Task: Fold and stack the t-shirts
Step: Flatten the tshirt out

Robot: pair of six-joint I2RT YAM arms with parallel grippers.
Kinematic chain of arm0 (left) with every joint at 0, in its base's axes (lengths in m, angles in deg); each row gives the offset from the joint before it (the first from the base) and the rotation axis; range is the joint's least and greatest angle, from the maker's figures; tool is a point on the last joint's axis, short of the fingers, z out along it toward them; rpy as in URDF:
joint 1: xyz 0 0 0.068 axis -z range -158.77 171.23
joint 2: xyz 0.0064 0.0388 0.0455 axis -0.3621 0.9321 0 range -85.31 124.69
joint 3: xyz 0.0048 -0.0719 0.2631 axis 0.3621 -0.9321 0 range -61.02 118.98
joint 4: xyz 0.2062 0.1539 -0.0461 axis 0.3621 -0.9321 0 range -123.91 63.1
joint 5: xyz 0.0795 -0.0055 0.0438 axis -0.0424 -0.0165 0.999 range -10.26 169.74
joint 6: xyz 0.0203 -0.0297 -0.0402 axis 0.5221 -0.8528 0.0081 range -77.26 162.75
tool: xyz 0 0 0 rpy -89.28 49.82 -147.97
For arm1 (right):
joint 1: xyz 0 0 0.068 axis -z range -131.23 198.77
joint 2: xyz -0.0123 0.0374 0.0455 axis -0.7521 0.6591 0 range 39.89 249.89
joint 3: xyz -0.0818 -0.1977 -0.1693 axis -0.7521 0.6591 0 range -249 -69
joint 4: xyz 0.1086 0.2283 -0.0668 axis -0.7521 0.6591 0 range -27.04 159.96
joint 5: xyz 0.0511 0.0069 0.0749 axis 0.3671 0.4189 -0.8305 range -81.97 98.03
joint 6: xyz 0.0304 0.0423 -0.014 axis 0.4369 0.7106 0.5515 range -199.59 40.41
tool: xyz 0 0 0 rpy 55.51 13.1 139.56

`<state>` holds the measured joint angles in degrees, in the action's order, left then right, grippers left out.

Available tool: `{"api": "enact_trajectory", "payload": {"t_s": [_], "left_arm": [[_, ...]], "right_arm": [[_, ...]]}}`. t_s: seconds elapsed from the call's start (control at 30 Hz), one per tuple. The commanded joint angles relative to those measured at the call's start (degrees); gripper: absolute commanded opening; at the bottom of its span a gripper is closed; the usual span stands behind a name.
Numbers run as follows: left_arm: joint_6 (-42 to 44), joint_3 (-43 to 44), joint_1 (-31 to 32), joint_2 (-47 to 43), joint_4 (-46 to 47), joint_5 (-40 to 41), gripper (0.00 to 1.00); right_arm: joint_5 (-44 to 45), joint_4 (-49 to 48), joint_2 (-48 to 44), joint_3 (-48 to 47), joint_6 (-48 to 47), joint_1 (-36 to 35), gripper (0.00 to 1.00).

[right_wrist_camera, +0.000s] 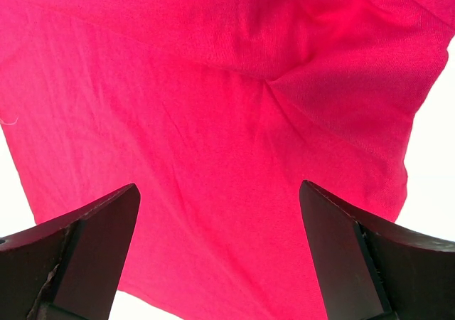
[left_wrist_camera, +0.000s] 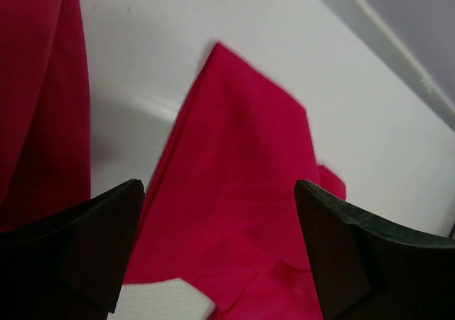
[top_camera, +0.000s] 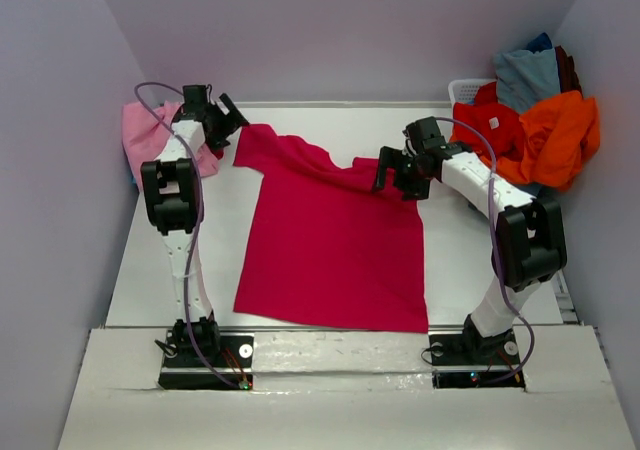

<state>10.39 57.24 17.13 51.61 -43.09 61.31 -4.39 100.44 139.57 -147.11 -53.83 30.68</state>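
left pincer apart | right pincer apart | crimson t-shirt flat, sleeve edges seemingly bunched

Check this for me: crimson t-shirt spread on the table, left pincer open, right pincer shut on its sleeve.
Wrong on the right pincer: the right wrist view shows its jaws apart over the crimson t-shirt, gripping nothing. The left pincer is open, as stated.

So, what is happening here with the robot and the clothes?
Two robot arms are working on a crimson t-shirt that lies spread flat on the table. The left claw hangs open at the far-left sleeve, and the right claw is open over the opposite shoulder; neither holds cloth. No fold is made yet. A pink t-shirt lies in the far left corner, and other t-shirts are heaped in a basket at the far right.
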Motion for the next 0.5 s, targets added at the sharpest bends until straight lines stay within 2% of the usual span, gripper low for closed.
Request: {"api": "enact_trajectory", "payload": {"t_s": [0.0,0.23,0.37,0.47], "left_arm": [[1.07,-11.28,2.60,-13.33,2.65,0.41,0.99],[-0.51,-27.97,9.97,-28.54,4.40,1.39,0.99],[-0.42,-37.55,11.47,-37.06,6.95,-0.10,0.99],[-2.18,-49.92,12.71,-44.44,11.07,-3.35,0.99]], "right_arm": [[0.30,-1.96,-0.97,0.41,0.78,-0.28,1.00],[0.82,-3.19,-2.02,4.36,1.22,-0.81,1.00],[-0.14,-5.83,-5.45,10.07,2.28,-0.81,1.00],[-0.67,-7.67,-6.95,14.11,3.07,-0.81,1.00]]}}
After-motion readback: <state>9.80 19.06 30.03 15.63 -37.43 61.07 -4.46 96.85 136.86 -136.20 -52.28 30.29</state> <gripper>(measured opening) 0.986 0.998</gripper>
